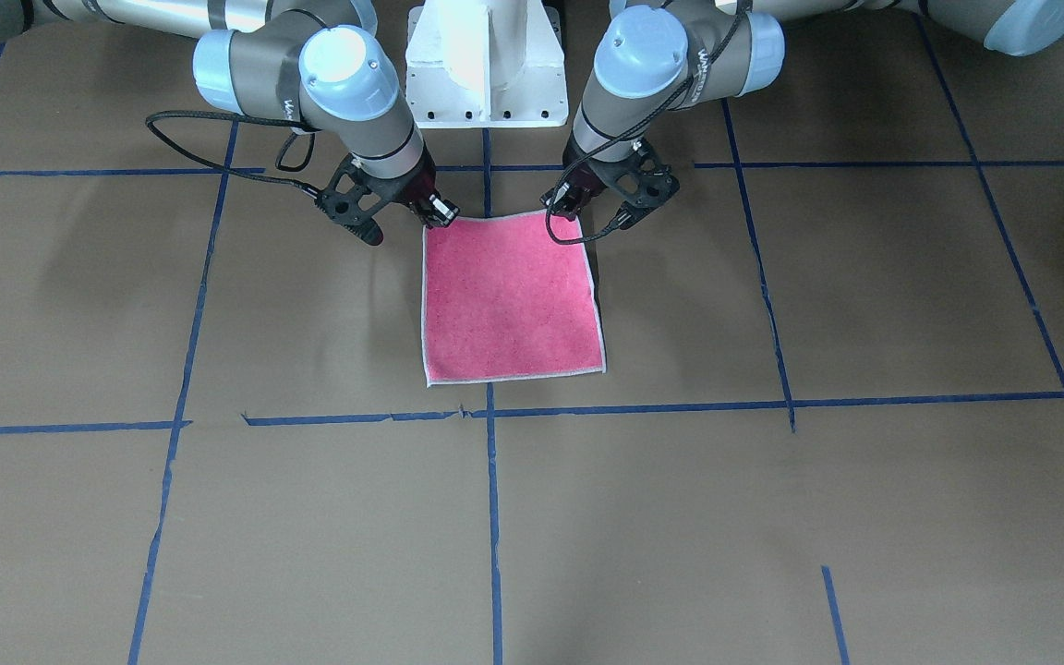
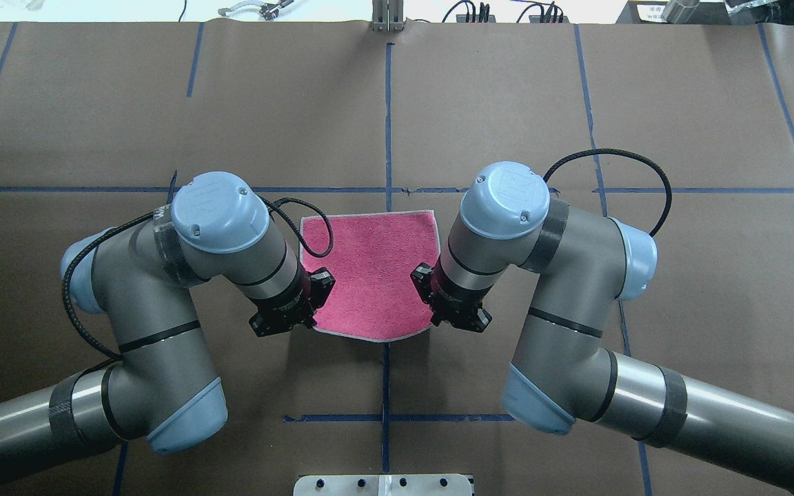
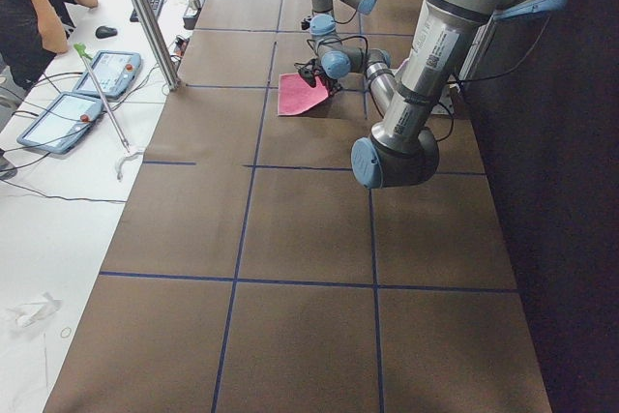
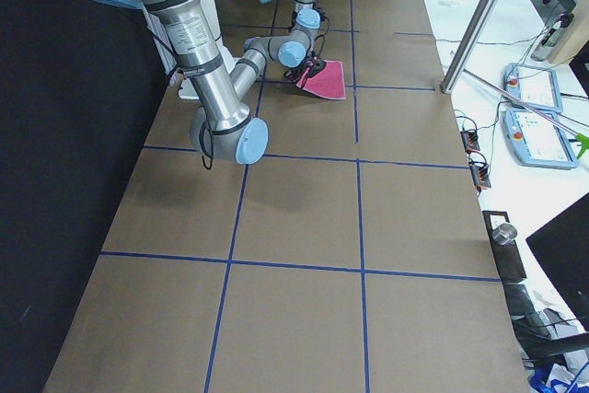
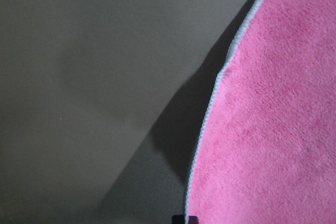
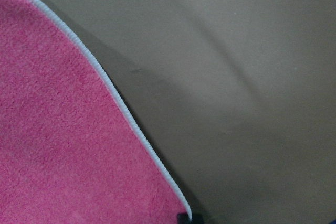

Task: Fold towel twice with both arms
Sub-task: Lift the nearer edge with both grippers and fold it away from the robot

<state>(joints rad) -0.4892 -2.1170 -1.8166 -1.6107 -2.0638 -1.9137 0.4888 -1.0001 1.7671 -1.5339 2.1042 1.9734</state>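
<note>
The towel (image 1: pixel 509 300) lies pink-red face up on the brown table, its far edge flat and its two corners nearest the robot raised a little. My left gripper (image 1: pixel 572 208) is shut on one near corner and my right gripper (image 1: pixel 440 214) is shut on the other. In the overhead view the towel (image 2: pixel 369 275) sits between the left gripper (image 2: pixel 313 322) and the right gripper (image 2: pixel 431 320), and its near edge curves. The left wrist view shows the towel (image 5: pixel 273 129) and its pale edging running down into the fingertips. The right wrist view shows the towel (image 6: pixel 63 145) the same way.
Blue tape lines (image 1: pixel 495 517) mark a grid on the brown paper table. The white pedestal base (image 1: pixel 486 65) stands just behind the towel. An operator (image 3: pixel 29 7) sits beside tablets (image 3: pixel 73 108) past the table's far side.
</note>
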